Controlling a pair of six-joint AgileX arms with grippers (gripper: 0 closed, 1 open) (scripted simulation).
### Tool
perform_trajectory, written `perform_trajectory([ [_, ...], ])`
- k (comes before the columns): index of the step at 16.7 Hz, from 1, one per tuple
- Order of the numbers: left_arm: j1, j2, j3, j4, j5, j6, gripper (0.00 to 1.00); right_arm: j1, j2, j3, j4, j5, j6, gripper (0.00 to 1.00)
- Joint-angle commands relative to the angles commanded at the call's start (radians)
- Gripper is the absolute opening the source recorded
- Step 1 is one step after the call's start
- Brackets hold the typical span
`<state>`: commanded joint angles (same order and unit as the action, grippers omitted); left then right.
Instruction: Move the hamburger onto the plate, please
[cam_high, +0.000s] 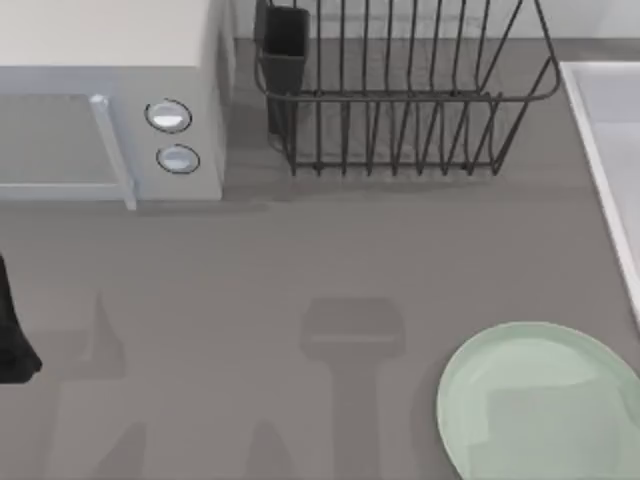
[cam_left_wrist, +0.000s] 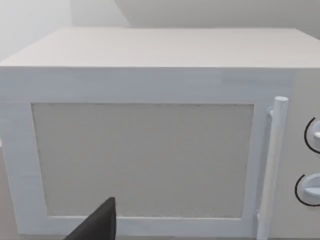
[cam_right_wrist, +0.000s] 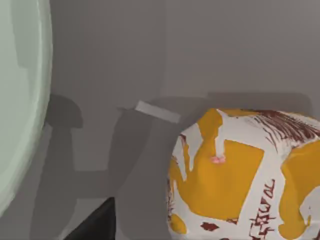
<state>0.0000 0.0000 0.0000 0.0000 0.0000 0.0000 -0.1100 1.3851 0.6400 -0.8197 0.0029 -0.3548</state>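
plate: large round pale mint-green glossy plate (cam_high: 540, 400) w/ shallow rim, on the grey table (cam_high: 300, 260) at its right near corner; nothing on it, so the task isn't done yet. In the right wrist view its rim (cam_right_wrist: 22, 100) sits off to one side of our right tool.

hamburger: rounded item in white wrapper w/ orange-yellow patches and dark red print (cam_right_wrist: 240, 175), lying on the table close under our right wrist cam, apart from the plate w/ bare table between.

right tool: a dark finger tip (cam_right_wrist: 97, 222) pokes in at the frame edge, near the hamburger, not touching it. Can't tell if fingers are apart or together. We judge it's hovering there to line up a grasp.

left arm: dark bit at the table's left edge (cam_high: 12, 330), parked. Its cam faces the white boxy microwave (cam_left_wrist: 150, 135) w/ closed door and vertical bar handle (cam_left_wrist: 272, 165); a finger tip (cam_left_wrist: 97, 225) is visible, finger state: can't tell.

other: black wire dish rack (cam_high: 400, 90) at the back, well away from both tools.

next: we'd guess close on the hamburger, lift, carry over the rim.
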Motion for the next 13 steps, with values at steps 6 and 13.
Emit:
perform_trajectory([
  [6, 0.000, 0.000, 0.000, 0.000, 0.000, 0.000, 1.00, 0.000, 0.121, -0.116, 0.236, 0.000, 0.001, 1.00],
  [13, 0.000, 0.000, 0.000, 0.000, 0.000, 0.000, 1.00, 0.000, 0.125, -0.118, 0.240, 0.000, 0.001, 0.77],
])
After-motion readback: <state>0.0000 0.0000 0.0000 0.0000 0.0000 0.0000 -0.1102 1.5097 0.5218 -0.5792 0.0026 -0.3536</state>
